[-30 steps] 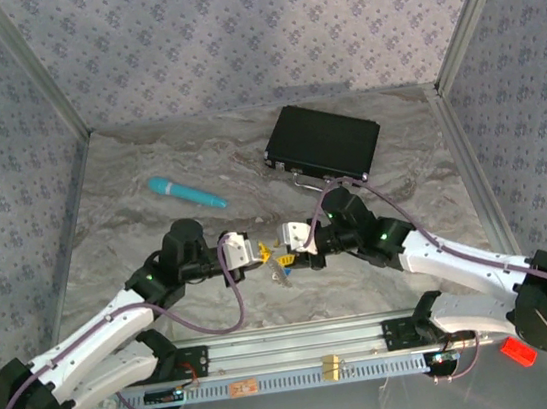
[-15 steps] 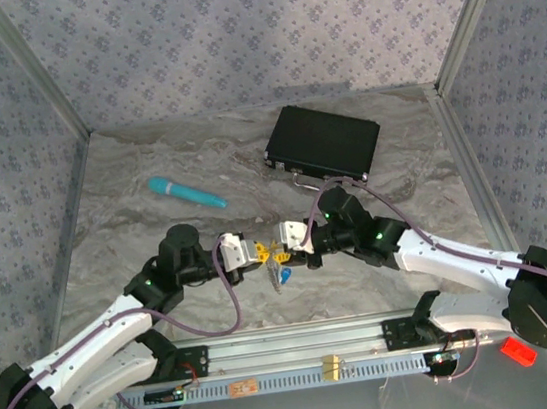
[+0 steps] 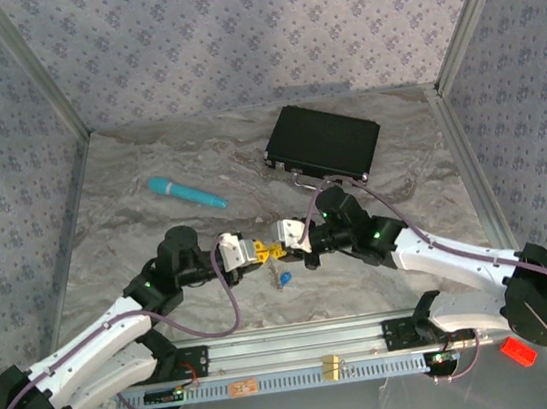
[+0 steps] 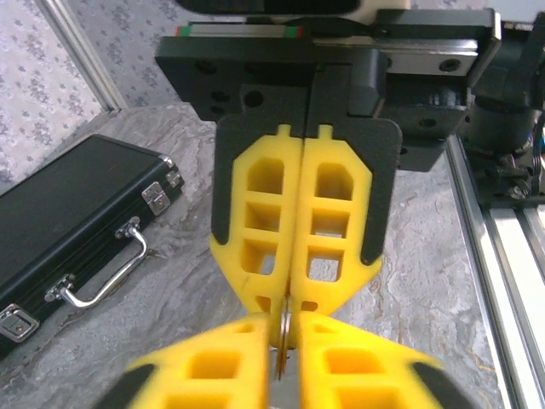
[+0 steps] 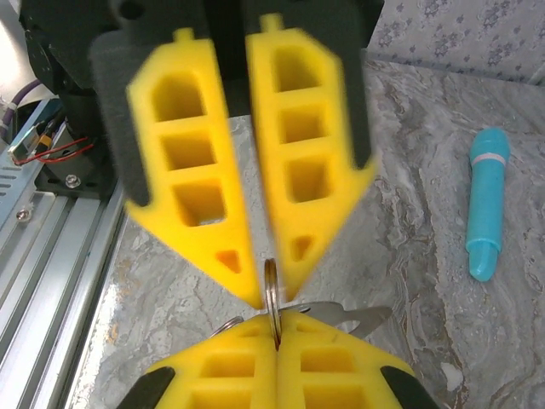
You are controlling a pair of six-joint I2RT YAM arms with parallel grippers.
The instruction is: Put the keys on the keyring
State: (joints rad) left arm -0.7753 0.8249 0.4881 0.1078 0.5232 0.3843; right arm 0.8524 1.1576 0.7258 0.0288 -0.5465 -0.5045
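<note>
My two grippers meet tip to tip at the table's middle, the left gripper point(image 3: 257, 254) facing the right gripper point(image 3: 281, 244). In the right wrist view, my right gripper point(image 5: 277, 331) is shut on the keyring point(image 5: 271, 285), a thin metal ring seen edge-on. A silvery key blade point(image 5: 375, 319) sticks out to the right behind those fingertips, and its head is hidden. My left gripper point(image 4: 285, 332) stands slightly open, its fingers either side of the ring without pinching it. A blue-headed key point(image 3: 285, 279) hangs from the keyring at the grippers.
A black case point(image 3: 323, 142) with a metal handle point(image 4: 106, 277) lies at the back right. Back left of the grippers lies a teal pen point(image 3: 186, 192). The aluminium rail point(image 3: 292, 348) runs along the near edge, with a small red object point(image 3: 515, 352) at its right end.
My right gripper has closed onto the keyring while the left jaws have parted from it. The grippers drew closer together. The blue key hangs a little nearer the front edge than before.
</note>
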